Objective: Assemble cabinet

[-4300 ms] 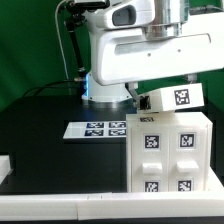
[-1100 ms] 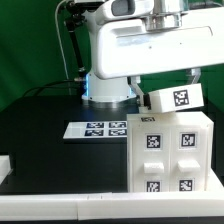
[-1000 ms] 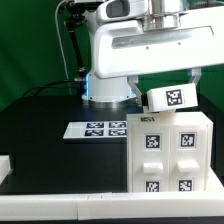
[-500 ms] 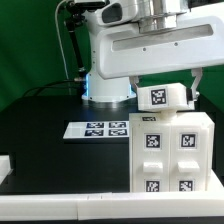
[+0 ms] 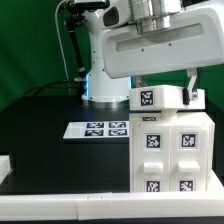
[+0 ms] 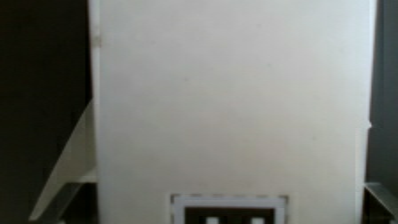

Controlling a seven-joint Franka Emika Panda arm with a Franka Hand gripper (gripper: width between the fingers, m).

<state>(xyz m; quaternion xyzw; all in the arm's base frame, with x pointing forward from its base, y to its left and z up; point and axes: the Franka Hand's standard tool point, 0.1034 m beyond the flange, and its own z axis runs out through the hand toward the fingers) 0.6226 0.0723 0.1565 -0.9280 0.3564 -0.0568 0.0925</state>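
The cabinet (image 5: 170,150) is a big white box with several square tags on its front. It stands on the black table at the exterior view's right. A smaller white piece (image 5: 158,97) with one tag lies level across the cabinet's top edge. My gripper (image 5: 165,90) reaches down from above and is shut on this piece, with a dark finger (image 5: 190,95) at its right end. In the wrist view the white piece (image 6: 222,100) fills most of the picture, with its tag (image 6: 228,212) at the edge. The fingertips show at the lower corners there.
The marker board (image 5: 97,128) lies flat on the black table to the left of the cabinet. The arm's base (image 5: 105,90) stands behind it. A white block (image 5: 4,166) sits at the exterior view's left edge. A green curtain hangs behind.
The white tagged piece has turned in place on the cabinet's top, from askew to in line with it. The gripper turned with it.
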